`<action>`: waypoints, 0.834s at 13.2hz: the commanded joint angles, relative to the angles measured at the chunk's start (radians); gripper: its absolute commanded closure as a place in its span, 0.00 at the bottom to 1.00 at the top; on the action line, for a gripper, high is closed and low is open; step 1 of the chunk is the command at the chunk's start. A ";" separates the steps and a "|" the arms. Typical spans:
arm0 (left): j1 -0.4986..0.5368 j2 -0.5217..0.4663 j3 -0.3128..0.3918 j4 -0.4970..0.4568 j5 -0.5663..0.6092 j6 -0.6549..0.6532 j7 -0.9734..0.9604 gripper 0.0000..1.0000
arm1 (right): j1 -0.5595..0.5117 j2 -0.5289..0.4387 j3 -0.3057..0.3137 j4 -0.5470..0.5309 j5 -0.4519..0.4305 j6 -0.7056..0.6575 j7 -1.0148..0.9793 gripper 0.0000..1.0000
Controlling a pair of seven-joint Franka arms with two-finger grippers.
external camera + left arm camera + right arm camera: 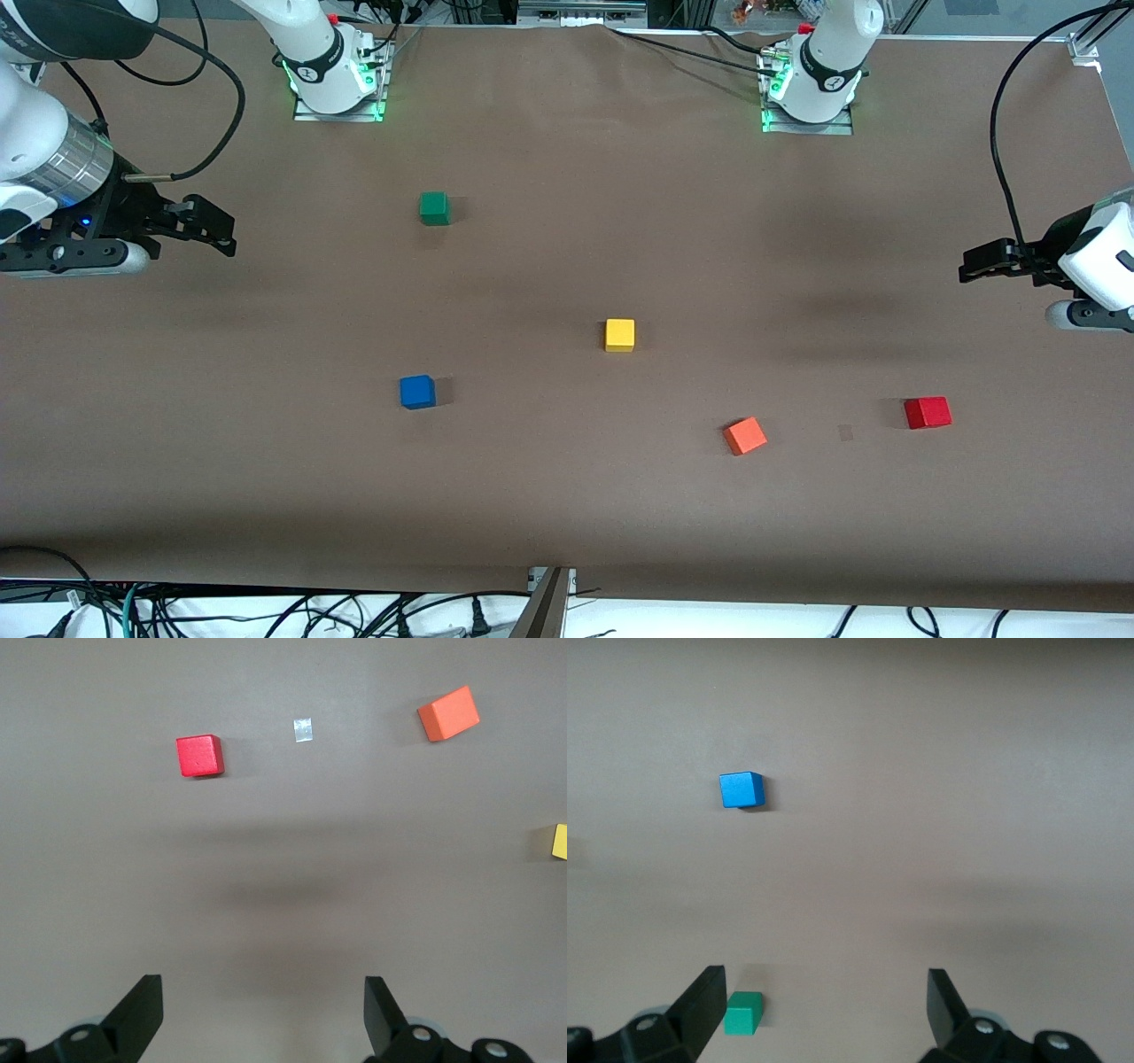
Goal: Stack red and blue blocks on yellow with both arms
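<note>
The yellow cube (619, 335) sits near the table's middle; a sliver of it shows in the left wrist view (560, 841). The blue cube (416, 392) (740, 789) lies toward the right arm's end, nearer the front camera. The red cube (928, 412) (199, 756) lies toward the left arm's end. My left gripper (970, 264) (263, 1014) is open and empty, high over the table's edge at its own end. My right gripper (221, 232) (826, 1010) is open and empty, high over its own end.
An orange-red cube (745, 436) (448, 713) lies between the yellow and red cubes, nearer the front camera. A green cube (434, 208) (743, 1012) lies toward the arms' bases. A small pale mark (845, 432) (302, 729) is on the brown table cover.
</note>
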 commanded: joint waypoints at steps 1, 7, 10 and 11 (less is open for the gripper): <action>-0.005 0.013 0.001 0.030 0.003 -0.010 0.011 0.00 | -0.011 0.009 0.011 0.024 -0.001 -0.019 0.015 0.00; -0.004 0.025 0.001 0.031 0.005 -0.008 0.014 0.00 | -0.013 0.009 0.011 0.026 -0.001 -0.012 0.017 0.00; 0.009 0.074 0.004 0.045 0.005 0.031 0.022 0.00 | -0.010 0.009 0.011 0.042 0.000 -0.007 0.014 0.00; 0.009 0.111 0.006 0.050 0.009 0.070 0.024 0.00 | -0.010 0.011 0.011 0.046 0.000 -0.007 0.003 0.00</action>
